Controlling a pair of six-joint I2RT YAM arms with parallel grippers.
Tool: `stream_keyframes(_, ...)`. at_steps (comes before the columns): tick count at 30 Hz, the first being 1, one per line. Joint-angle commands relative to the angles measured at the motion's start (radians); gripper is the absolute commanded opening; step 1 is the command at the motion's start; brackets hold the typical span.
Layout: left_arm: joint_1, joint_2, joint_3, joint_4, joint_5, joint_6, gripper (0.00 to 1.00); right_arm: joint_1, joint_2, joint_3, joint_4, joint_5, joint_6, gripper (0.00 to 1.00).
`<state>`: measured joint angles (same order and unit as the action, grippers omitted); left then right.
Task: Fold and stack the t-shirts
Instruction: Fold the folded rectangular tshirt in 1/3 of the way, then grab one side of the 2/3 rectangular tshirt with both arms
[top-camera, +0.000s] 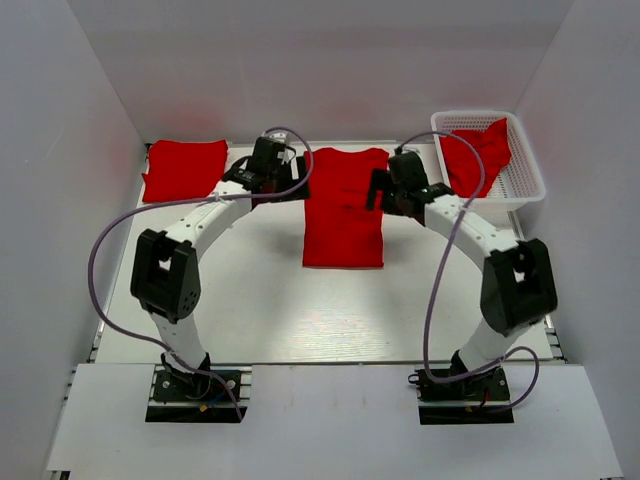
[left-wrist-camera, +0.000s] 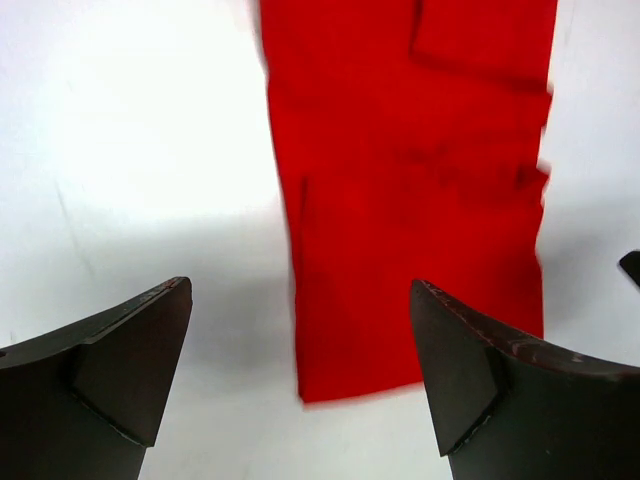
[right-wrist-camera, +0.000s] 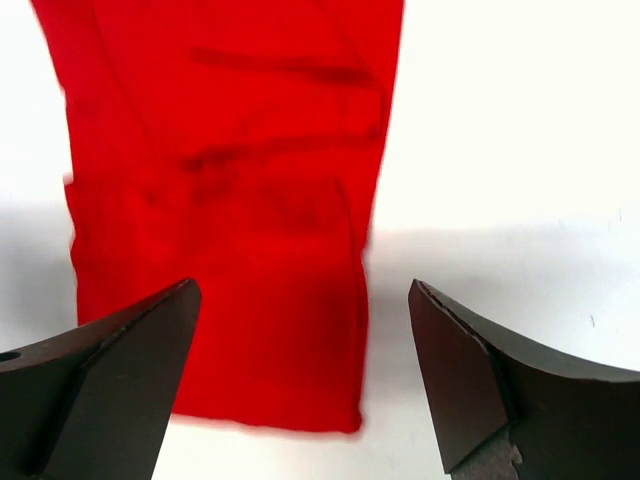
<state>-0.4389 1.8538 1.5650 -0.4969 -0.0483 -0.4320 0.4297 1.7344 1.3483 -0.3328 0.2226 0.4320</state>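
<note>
Left gripper (left-wrist-camera: 300, 288) was spread wide with nothing between its fingers, held at the left edge of the middle t-shirt (top-camera: 343, 215). Right gripper (right-wrist-camera: 300, 288) was likewise spread and empty, at that shirt's right edge.

White worktop (top-camera: 300, 310) noted first. Middle t-shirt lay flat as a long red strip, running from the centre of the far edge toward the near edge. My wrist views showed creases and folded-over flaps on it.

Mesh basket (top-camera: 528, 172) stood in the far right corner, with a crumpled t-shirt (top-camera: 482, 158) inside, draped against its wall. Folded t-shirt (top-camera: 185, 168) lay in the far left corner, well apart from the others.
</note>
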Motion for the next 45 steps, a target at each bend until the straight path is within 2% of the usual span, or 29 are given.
stream_keyframes(1, -0.018, -0.113, -0.115, -0.035, 0.073, 0.07, 1.0, 0.0, -0.142, -0.144, 0.011, -0.046, -0.035, 0.9)
stream_keyframes(5, -0.041, -0.198, -0.299, -0.009, 0.113, 0.07, 1.0, 0.007, -0.237, -0.296, 0.018, -0.144, -0.01, 0.9)
stream_keyframes(10, -0.078, -0.257, -0.43, 0.06, 0.157, 0.061, 1.0, 0.011, -0.299, -0.42, 0.006, -0.154, 0.008, 0.9)
stream_keyframes(18, -0.132, -0.154, -0.419, 0.035, 0.084, 0.05, 1.0, 0.02, -0.256, -0.436, 0.023, -0.138, 0.047, 0.9)
stream_keyframes(27, -0.152, -0.048, -0.367, -0.009, 0.01, 0.032, 1.0, 0.05, -0.122, -0.385, 0.011, -0.129, 0.056, 0.9)
stream_keyframes(38, -0.179, 0.068, -0.344, -0.049, -0.067, -0.019, 1.0, 0.078, -0.007, -0.377, 0.018, 0.027, 0.116, 0.9)
stream_keyframes(40, -0.179, 0.077, -0.344, -0.049, -0.067, -0.028, 0.96, 0.083, 0.01, -0.376, 0.021, 0.024, 0.131, 0.9)
stream_keyframes(42, -0.188, 0.088, -0.353, -0.038, -0.045, -0.028, 0.84, 0.086, 0.022, -0.371, 0.025, 0.012, 0.134, 0.88)
stream_keyframes(43, -0.189, 0.088, -0.368, -0.028, -0.023, -0.028, 0.74, 0.089, 0.022, -0.374, 0.037, -0.012, 0.145, 0.86)
stream_keyframes(44, -0.189, 0.088, -0.368, -0.016, -0.01, -0.028, 0.74, 0.093, 0.022, -0.377, 0.037, -0.012, 0.145, 0.86)
stream_keyframes(45, -0.198, 0.088, -0.379, -0.015, -0.001, -0.037, 0.66, 0.099, 0.011, -0.389, 0.055, -0.035, 0.143, 0.8)
